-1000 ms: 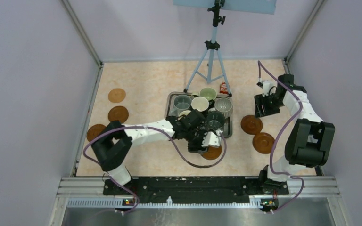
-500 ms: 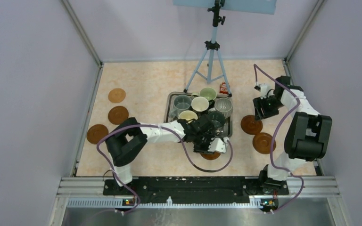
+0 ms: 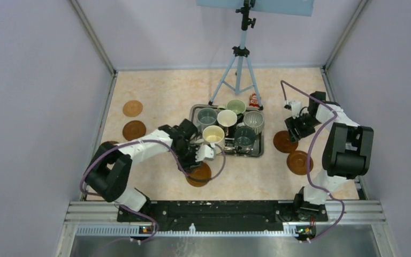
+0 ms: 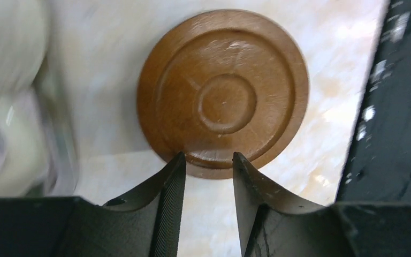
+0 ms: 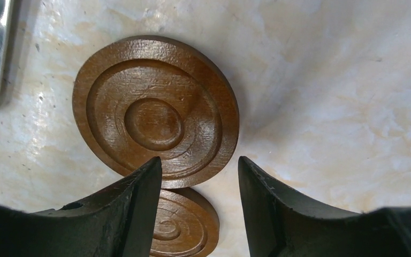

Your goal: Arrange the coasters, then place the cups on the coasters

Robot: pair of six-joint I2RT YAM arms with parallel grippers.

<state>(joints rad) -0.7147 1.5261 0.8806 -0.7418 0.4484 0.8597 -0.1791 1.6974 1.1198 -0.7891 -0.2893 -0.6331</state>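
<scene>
We see a pale marbled beige desk (image 3: 160, 91) carrying a rectangular steel tray (image 3: 262, 142) at its centre and flat round reddish-brown wooden coasters (image 3: 134, 130): three by the left edge, one near the front edge, two toward the right edge.

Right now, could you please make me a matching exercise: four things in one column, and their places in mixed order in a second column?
1 pale green cup
2 dark teal cup
3 tripod
4 nearest coaster

A on the table, in front of the tray
B in the tray, far edge
C in the tray, near row, right
D on the table, behind the tray

Pairs: 1-B, 2-C, 3-D, 4-A
</scene>
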